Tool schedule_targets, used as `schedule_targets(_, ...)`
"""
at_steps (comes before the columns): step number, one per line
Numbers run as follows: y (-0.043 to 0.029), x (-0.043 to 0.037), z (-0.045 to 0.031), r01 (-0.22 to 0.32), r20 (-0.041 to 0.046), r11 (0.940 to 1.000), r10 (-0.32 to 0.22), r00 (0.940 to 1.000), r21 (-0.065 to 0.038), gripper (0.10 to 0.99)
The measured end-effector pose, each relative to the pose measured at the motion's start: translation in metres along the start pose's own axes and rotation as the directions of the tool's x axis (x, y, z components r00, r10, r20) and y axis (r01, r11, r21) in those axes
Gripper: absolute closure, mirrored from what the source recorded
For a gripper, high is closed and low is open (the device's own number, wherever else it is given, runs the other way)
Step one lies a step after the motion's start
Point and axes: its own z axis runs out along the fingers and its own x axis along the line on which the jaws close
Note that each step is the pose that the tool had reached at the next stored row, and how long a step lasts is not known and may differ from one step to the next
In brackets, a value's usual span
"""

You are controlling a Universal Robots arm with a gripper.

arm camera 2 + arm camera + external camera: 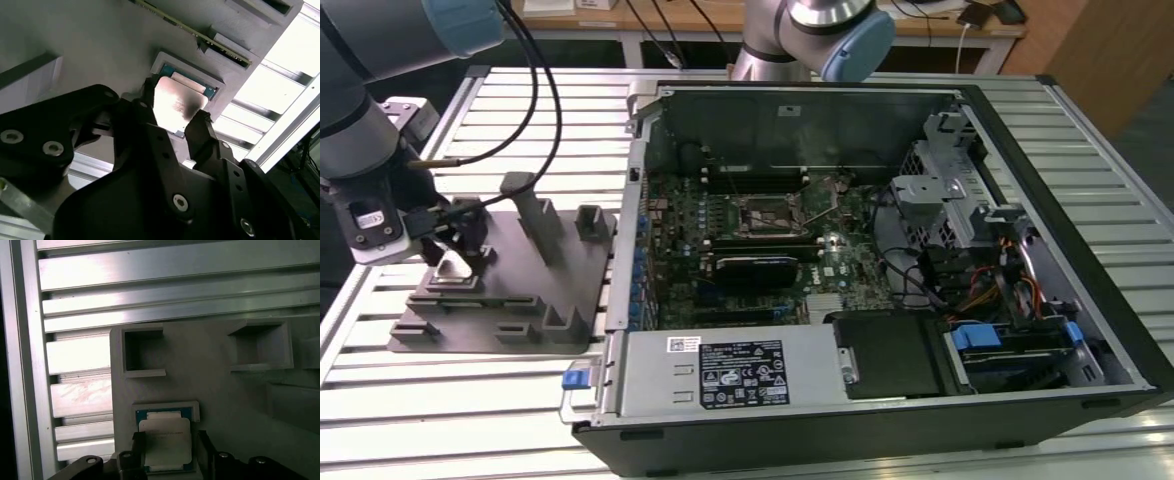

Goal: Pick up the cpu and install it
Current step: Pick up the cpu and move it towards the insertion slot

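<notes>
Second wrist view: we see the end effector (173, 106) straddling the cpu (177, 99), seated flat in its tray pocket (161, 59); whether it grips, we cannot tell.

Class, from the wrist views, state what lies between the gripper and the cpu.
Nothing. In both wrist views the gripper is right at the cpu, which sits in its pocket on the grey fixture plate.
</notes>
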Motion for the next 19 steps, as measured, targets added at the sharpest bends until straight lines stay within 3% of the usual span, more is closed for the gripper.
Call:
schedule_targets(2,0.0,0.0,0.0,0.0,0.0,1.0,0.0,1.0,0.0,0.506)
schedule_targets(3,0.0,0.0,0.0,0.0,0.0,1.0,0.0,1.0,0.0,0.506)
schedule_targets(5,0.0,0.0,0.0001,0.0,0.0,1.0,0.0,1.0,0.0,0.38)
schedule_targets(19,-0.0005,0.0003,0.0113,0.013,-0.0022,0.9999,-0.013,0.9999,-0.001,0.38)
